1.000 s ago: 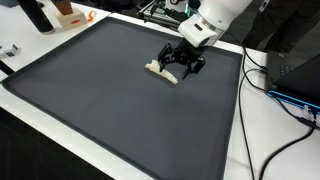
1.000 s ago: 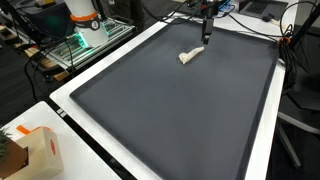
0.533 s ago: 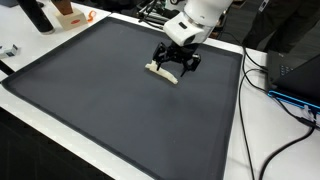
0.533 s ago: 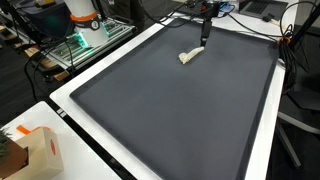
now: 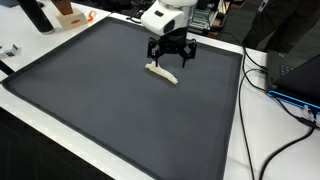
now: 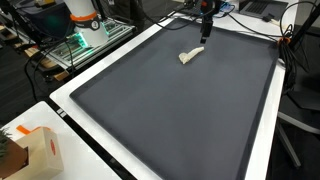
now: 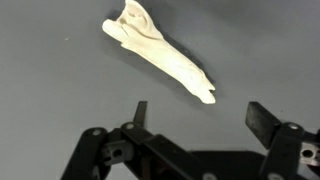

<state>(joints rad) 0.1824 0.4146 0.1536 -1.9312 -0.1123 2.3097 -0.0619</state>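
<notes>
A pale cream, long pointed object [image 5: 160,72] [image 6: 190,56] [image 7: 158,52] lies flat on the dark grey mat [image 5: 110,100] [image 6: 170,110]. My gripper [image 5: 169,58] [image 6: 203,32] [image 7: 200,118] hangs open just above and behind it, with nothing between the fingers. In the wrist view the object's narrow tip lies just beyond the open fingers [image 7: 262,118], clear of them. The object's wider, jagged end points away from the gripper.
A white table rim [image 6: 90,75] frames the mat. Cables [image 5: 262,70] and a dark device [image 5: 298,70] sit along one side. An orange and white box [image 6: 40,150] stands at one corner, and equipment with an orange part [image 6: 82,20] stands beyond the mat.
The gripper has risen and drawn back from the cream object, moving toward the mat's far edge. It has stayed open. The object has not moved.
</notes>
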